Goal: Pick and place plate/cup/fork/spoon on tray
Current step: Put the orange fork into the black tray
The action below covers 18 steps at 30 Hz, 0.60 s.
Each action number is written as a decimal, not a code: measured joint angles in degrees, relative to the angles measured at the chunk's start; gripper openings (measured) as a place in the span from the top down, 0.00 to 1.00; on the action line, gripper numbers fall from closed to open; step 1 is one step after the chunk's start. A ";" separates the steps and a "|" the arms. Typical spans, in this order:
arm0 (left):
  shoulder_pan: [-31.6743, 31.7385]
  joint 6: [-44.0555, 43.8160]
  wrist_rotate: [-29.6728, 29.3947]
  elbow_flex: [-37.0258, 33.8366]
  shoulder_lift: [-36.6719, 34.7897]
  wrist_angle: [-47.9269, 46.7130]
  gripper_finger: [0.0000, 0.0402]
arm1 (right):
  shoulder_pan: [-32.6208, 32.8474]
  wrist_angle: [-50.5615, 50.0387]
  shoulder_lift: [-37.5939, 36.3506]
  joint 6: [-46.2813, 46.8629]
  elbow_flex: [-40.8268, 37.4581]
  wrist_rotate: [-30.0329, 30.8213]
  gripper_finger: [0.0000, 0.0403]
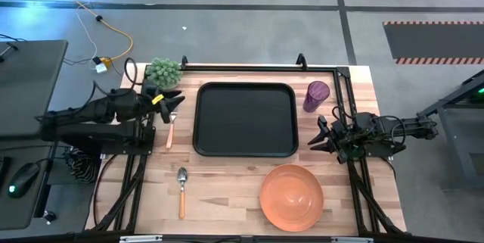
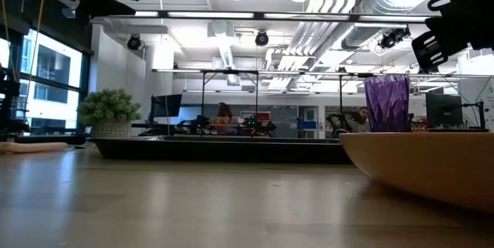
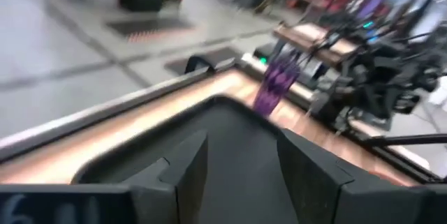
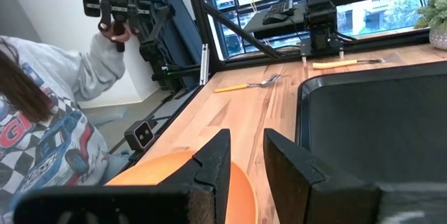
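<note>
The black tray (image 1: pixel 246 119) lies in the middle of the table. The purple cup (image 1: pixel 316 95) stands upright at the tray's far right corner. The orange plate (image 1: pixel 292 196) rests on the table near the front edge. The spoon (image 1: pixel 181 190) lies flat at the front left. The fork (image 1: pixel 170 128) lies flat left of the tray. My left gripper (image 1: pixel 177 102) is open and empty, above the fork's tine end, facing the tray (image 3: pixel 230 133). My right gripper (image 1: pixel 318 138) is open and empty, right of the tray, between cup and plate (image 4: pixel 174 175).
A small potted plant (image 1: pixel 163 71) stands at the table's far left corner, just behind my left gripper. A black frame rail (image 1: pixel 257 66) runs along the far edge. A person in a grey sweatshirt (image 4: pixel 49 126) sits beyond the table's near side.
</note>
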 joint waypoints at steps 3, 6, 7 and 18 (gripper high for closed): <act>0.58 -7.17 -0.87 4.28 3.92 -9.48 0.59 | 0.01 -0.09 0.00 0.00 0.00 0.00 0.80; 1.74 -15.40 -0.92 7.35 7.58 -19.82 0.59 | 0.01 -0.09 0.00 -0.02 0.00 0.00 0.80; 2.14 -17.70 -0.85 7.97 8.78 -22.73 0.59 | 0.01 -0.11 0.00 -0.02 0.00 -0.02 0.80; 5.81 -29.44 5.11 8.42 20.62 -32.41 0.61 | 0.01 -0.23 0.00 -0.88 0.00 2.38 0.80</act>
